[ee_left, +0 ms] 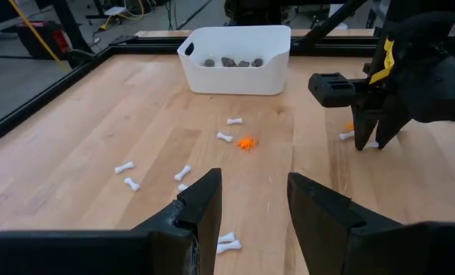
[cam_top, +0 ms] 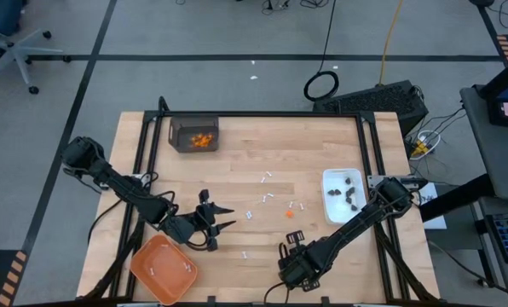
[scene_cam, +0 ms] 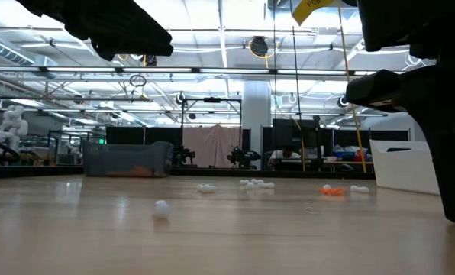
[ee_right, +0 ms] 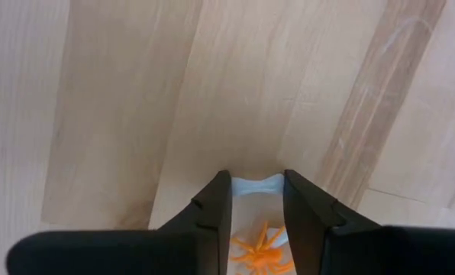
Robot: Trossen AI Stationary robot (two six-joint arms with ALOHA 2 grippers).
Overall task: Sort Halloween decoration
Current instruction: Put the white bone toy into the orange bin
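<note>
Small white sticks (cam_top: 264, 199) and an orange bit (cam_top: 289, 214) lie scattered on the wooden table (cam_top: 237, 162). My right gripper (ee_right: 256, 183) points down near the table's near edge, shut on a white stick (ee_right: 255, 186) that lies on the wood. A second orange bit (ee_right: 262, 252) lies between its fingers, farther back. The left wrist view shows this gripper (ee_left: 371, 141) standing on the table. My left gripper (cam_top: 227, 217) hovers open to its left, above the table, with nothing between its fingers (ee_left: 204, 202). My right gripper has the white stick between its two fingertips (ee_right: 221, 200), one at each end of it (ee_right: 239, 186). The fingers come from above, pointing down. The stick lies flat on the table. Whether the fingers touch the orange bit behind it, I cannot tell.
An orange tray (cam_top: 163, 269) with white sticks sits at the near left. A clear bin (cam_top: 193, 134) with orange bits stands at the far left. A white dish (cam_top: 343, 194) with dark bits is at the right. A black frame (cam_top: 369, 145) borders the table.
</note>
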